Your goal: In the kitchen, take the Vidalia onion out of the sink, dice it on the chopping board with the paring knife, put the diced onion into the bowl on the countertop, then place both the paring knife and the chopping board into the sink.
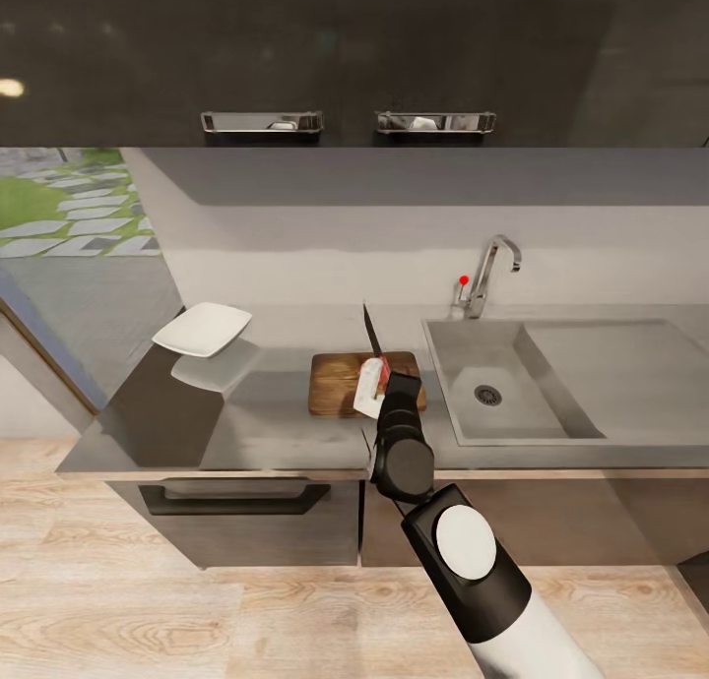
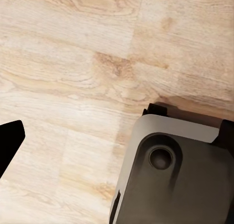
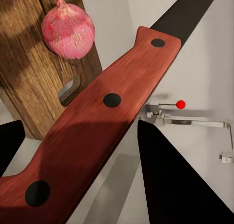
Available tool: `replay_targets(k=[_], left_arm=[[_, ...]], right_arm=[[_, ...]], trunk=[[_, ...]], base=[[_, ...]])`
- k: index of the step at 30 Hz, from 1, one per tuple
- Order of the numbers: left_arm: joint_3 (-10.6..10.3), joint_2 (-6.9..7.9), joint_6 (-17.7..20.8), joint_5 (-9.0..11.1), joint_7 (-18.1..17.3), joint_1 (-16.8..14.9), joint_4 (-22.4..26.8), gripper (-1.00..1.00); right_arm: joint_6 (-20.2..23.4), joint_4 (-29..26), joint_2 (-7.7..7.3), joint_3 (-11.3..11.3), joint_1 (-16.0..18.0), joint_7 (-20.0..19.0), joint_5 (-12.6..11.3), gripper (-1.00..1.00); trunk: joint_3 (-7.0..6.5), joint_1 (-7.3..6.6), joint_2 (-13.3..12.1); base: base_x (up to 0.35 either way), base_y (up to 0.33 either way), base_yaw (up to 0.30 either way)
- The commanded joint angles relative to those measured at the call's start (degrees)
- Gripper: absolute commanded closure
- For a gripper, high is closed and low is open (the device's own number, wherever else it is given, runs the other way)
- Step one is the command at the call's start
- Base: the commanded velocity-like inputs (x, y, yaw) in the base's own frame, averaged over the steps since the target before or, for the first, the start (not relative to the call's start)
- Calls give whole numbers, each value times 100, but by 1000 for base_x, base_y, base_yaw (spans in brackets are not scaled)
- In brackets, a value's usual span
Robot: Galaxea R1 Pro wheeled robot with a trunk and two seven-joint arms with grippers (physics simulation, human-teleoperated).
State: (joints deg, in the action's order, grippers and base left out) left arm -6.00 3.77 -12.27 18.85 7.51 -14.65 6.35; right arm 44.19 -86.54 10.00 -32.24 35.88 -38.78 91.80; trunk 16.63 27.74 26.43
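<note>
My right gripper (image 1: 380, 384) reaches over the dark chopping board (image 1: 335, 384) and is shut on the paring knife (image 1: 371, 330), whose dark blade points away toward the wall. In the right wrist view the reddish handle (image 3: 97, 126) lies across between the gripper's fingers. The pinkish Vidalia onion (image 3: 67, 30) sits on the board (image 3: 29, 78) near its slot hole, just beyond the knife. The white bowl (image 1: 203, 328) rests on the countertop (image 1: 266, 423) to the left. To the right of the board lies the sink (image 1: 463, 364). One dark finger (image 2: 9, 142) of my left gripper hangs over the wooden floor.
The chrome faucet (image 1: 489, 266) with its red-tipped lever stands behind the basin; it also appears in the right wrist view as the faucet (image 3: 195, 119). Dark upper cabinets hang overhead. The robot's grey base (image 2: 175, 170) sits on the plank floor beneath the left arm.
</note>
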Motion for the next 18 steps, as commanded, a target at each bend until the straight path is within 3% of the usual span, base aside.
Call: replay_targets(k=[1, 18], left_arm=[[-50, 1, -15, 39, 24, -3, -1, -100], [-50, 1, -13, 39, 23, -3, -2, -100]], right_arm=[[15, -4, 0, -7, 7, -60, 60, 100], [19, -3, 0, 51, 7, -60, 57, 100]], trunk=[[11, 2, 9], [130, 2, 9]], base=[[0, 0, 0], [0, 0, 0]])
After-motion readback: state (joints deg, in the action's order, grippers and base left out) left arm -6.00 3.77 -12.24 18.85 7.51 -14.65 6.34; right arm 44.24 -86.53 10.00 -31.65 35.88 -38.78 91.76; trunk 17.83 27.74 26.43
